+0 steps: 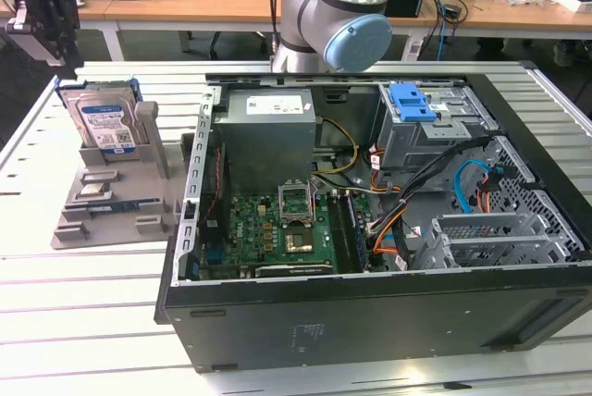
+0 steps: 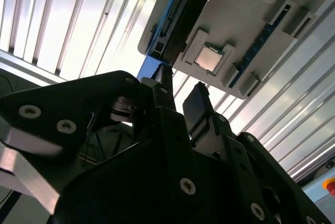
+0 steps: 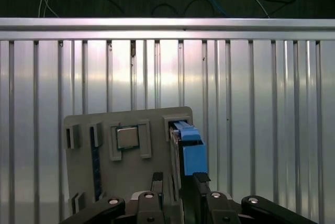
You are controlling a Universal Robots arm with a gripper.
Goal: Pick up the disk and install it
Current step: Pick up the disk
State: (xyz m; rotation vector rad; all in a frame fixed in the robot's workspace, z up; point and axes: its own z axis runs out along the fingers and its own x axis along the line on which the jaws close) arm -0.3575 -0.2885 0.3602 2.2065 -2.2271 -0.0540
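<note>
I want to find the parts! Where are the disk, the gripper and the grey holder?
disk [image 1: 104, 124]: exterior view, on its label.
gripper [image 2: 181, 84]: second wrist view, midway between its fingertips.
grey holder [image 3: 158, 143]: first wrist view, on its bare face.

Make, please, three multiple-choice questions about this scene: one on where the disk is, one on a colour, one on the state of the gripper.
1. Where is the disk?
A. Upright in the grey holder, at the exterior view's left of the computer case.
B. Inside the computer case.
C. Flat on the table.

2. What colour are the disk's side rails?
A. Red.
B. Blue.
C. Yellow.

3. How is the gripper?
A. Shut on the disk.
B. Shut on a cable.
C. Open, holding nothing.

Answers:
1 A: the exterior view shows it standing in the holder, outside the case.
2 B: blue edges show in the exterior view and the first wrist view.
3 C: the first wrist view shows a gap between its fingers, with the disk apart from them.
</note>
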